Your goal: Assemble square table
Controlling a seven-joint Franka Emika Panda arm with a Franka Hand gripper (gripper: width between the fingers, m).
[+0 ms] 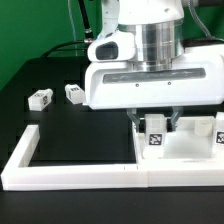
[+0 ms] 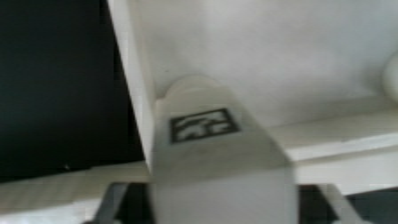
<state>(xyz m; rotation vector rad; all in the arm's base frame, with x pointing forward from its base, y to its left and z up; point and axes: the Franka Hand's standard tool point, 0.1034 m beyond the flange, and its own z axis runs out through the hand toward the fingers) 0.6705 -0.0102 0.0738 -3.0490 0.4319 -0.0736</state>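
In the exterior view, the tool (image 1: 155,124) reaches down over the white square slab (image 1: 195,152), near the slab's corner on the exterior view's left. Its jaws are closed partway on an upright tagged leg (image 1: 155,138). Two loose legs (image 1: 40,98) (image 1: 73,92) lie apart on the black surface (image 1: 80,130).

In the wrist view, the leg (image 2: 210,150) fills the gap between the fingers (image 2: 128,203), with the slab (image 2: 267,50) behind it.

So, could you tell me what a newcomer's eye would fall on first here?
The bulky white arm fills the exterior view's upper right, its gripper closed on an upright tagged leg by the white slab. Two loose legs lie on the black table at the left.
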